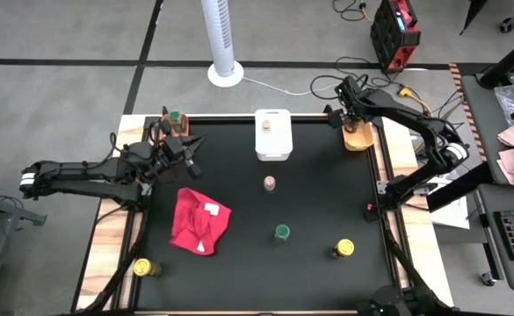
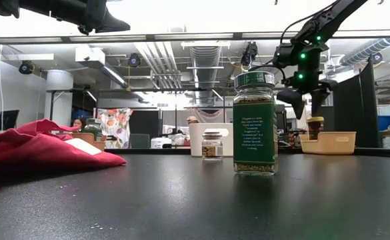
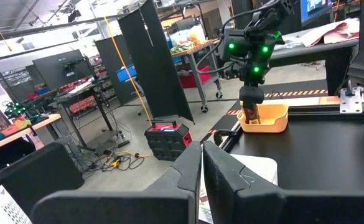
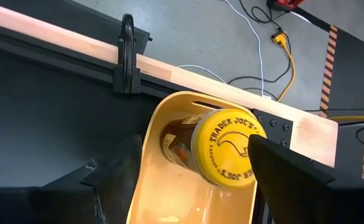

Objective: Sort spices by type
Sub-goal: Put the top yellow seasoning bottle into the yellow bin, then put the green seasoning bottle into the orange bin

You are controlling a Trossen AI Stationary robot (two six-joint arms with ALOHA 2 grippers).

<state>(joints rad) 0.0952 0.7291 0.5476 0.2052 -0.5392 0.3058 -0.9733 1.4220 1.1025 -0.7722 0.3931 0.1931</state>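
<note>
With jars already binned, the right claw (image 4: 191,171) is hovering spread over a yellow-lidded jar (image 4: 222,147) in the yellow bin (image 4: 163,186), the left claw (image 3: 201,177) pressed together, while four jars are still waiting loose on the table (image 1: 318,193).

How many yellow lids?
3 yellow-lidded jars: one in the yellow bin at the right gripper, one on the mat beside the green-lidded jar, one at the mat's near left corner. More may hide.

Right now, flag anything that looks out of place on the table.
One yellow-lidded jar sits on the black mat, right by its left edge at the near left corner. The red cloth lies crumpled on the mat. Nothing looks spilled or broken.
</note>
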